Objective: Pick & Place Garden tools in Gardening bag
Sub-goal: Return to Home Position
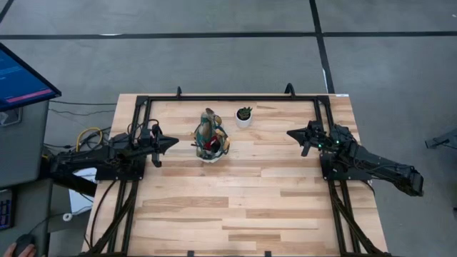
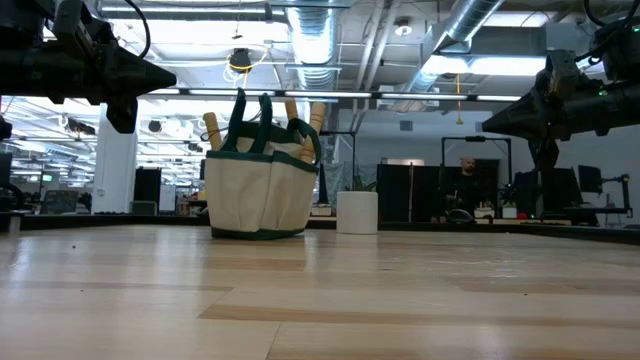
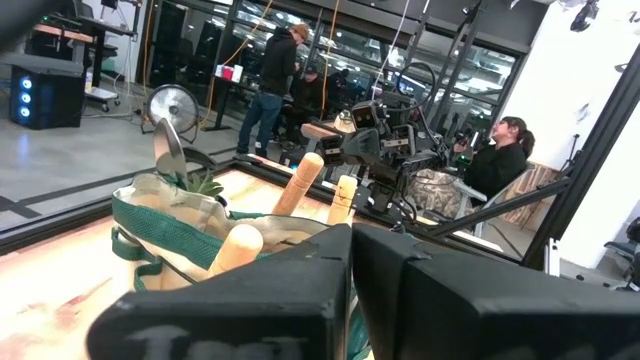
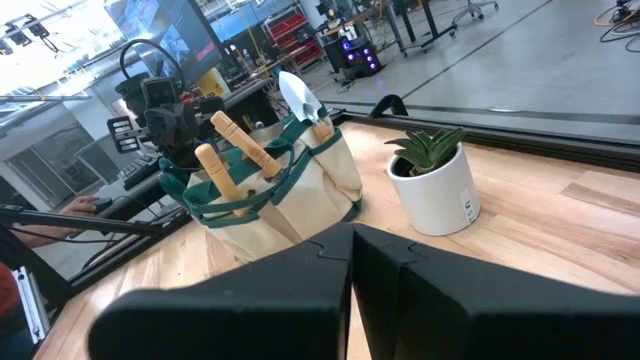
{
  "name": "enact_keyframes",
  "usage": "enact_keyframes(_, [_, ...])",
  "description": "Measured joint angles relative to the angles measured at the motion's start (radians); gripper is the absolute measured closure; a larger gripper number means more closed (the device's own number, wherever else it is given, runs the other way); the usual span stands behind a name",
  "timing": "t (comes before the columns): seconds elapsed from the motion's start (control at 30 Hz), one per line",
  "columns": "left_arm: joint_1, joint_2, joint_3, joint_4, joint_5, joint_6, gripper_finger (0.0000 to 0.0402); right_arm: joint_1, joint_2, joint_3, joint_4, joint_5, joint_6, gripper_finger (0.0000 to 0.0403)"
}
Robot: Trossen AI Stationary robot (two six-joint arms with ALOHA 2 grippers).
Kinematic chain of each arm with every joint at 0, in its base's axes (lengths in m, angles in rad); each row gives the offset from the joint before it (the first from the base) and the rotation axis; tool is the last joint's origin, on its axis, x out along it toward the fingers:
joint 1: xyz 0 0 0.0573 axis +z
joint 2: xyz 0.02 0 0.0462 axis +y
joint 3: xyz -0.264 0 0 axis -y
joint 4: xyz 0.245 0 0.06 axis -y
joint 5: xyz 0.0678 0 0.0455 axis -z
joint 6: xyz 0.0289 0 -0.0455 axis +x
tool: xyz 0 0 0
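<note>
The worktable [image 1: 235,207] has a light wood-plank top bounded by a black frame [image 1: 228,98]. It stands on a grey floor [image 1: 178,57] crossed by dark lines. A monitor [image 1: 18,78] with a blue screen sits off the table's left side. Exposed silver ducts [image 2: 320,40] and strip lights run overhead (low view). Beyond the table are glass partitions [image 3: 200,60], a floor fan [image 3: 172,103], a standing person [image 3: 275,85] and a seated person [image 3: 505,150].

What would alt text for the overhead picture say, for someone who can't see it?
A beige gardening bag holding garden tools stands on a wooden table, a white pot beside it. The left end effector and right end effector hang shut on either side, pointing inward.
</note>
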Motion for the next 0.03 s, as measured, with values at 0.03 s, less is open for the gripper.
enact_keyframes(0.03, [0.0, 0.0, 0.0, 0.0, 0.0, 0.0, 0.04, 0.0, 0.0, 0.0, 0.0, 0.0, 0.0, 0.0403])
